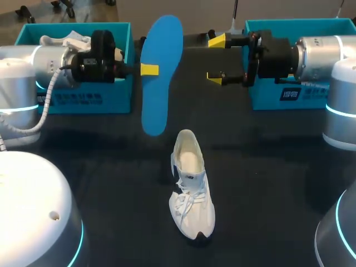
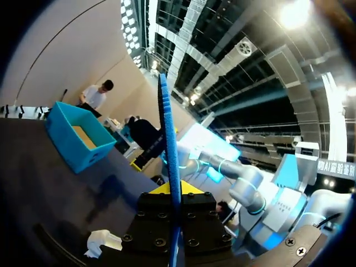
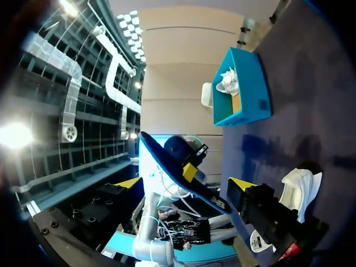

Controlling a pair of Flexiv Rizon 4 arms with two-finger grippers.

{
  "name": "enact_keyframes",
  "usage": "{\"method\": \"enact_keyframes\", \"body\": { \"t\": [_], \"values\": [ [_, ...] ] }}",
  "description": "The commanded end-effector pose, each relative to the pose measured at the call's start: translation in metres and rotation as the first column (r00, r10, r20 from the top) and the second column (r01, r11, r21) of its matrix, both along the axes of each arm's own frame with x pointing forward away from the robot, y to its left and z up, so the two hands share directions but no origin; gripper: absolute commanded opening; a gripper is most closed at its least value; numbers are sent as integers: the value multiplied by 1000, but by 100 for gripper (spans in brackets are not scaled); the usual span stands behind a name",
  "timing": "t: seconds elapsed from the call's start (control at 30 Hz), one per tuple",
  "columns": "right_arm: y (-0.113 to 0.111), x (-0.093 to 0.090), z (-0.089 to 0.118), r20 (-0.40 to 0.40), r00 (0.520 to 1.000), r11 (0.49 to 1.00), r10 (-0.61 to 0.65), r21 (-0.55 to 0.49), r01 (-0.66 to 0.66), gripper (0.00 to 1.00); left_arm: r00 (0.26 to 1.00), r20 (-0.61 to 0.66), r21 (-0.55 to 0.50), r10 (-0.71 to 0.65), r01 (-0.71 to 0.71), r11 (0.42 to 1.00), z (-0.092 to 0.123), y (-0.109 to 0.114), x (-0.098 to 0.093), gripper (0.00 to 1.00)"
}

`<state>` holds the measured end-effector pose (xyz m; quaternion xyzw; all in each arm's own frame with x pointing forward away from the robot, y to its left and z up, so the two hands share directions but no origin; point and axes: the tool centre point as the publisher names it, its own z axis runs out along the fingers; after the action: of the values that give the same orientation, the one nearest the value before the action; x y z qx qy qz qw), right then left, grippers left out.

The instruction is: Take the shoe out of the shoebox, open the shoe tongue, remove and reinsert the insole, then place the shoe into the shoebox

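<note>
Left fingers are clamped on the blue insole, gripping it partway along its left edge. The insole is held up off the counter, long axis running from the far edge toward the near side. Its lower end hangs just behind and left of the shoe's heel, not touching it. In the left wrist view the insole runs edge-on straight out between that arm's fingers.

Right fingers are spread wide with nothing between them. They sit just right of the insole's upper half with a clear gap to it. In the right wrist view the insole is ahead of those open fingers.

The white shoe stands upright on its sole mid-counter, toe toward the near edge and heel toward the insole. It is laced, its mouth faces up, and there is bare dark counter on all sides of it.

The left box and right box sit along the far edge, well apart, with the insole and right fingers in the gap between them. The left box holds a second shoe, also white. The left arm crosses in front of the left box and the right arm crosses over the right box. Both arms are well clear of the shoe on the counter.
</note>
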<state>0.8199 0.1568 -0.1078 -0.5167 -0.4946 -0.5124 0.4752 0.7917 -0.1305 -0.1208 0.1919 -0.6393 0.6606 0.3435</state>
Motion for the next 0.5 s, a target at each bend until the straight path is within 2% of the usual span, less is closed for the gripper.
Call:
{"method": "enact_keyframes", "body": {
  "t": [0.03,0.3,0.5],
  "values": [
    [0,-1,0,-1,1000,1000,-2,-4,2,100,993,-120,20,6,-4,1000,-15,-4,3,0],
    [0,-1,0,-1,1000,1000,-2,-4,2,100,941,-318,80,118,-98,992,-48,-9,12,0],
    [0,-1,0,-1,1000,1000,-2,-4,2,100,892,-426,91,151,-124,988,-59,-10,13,0]
  ]
}}
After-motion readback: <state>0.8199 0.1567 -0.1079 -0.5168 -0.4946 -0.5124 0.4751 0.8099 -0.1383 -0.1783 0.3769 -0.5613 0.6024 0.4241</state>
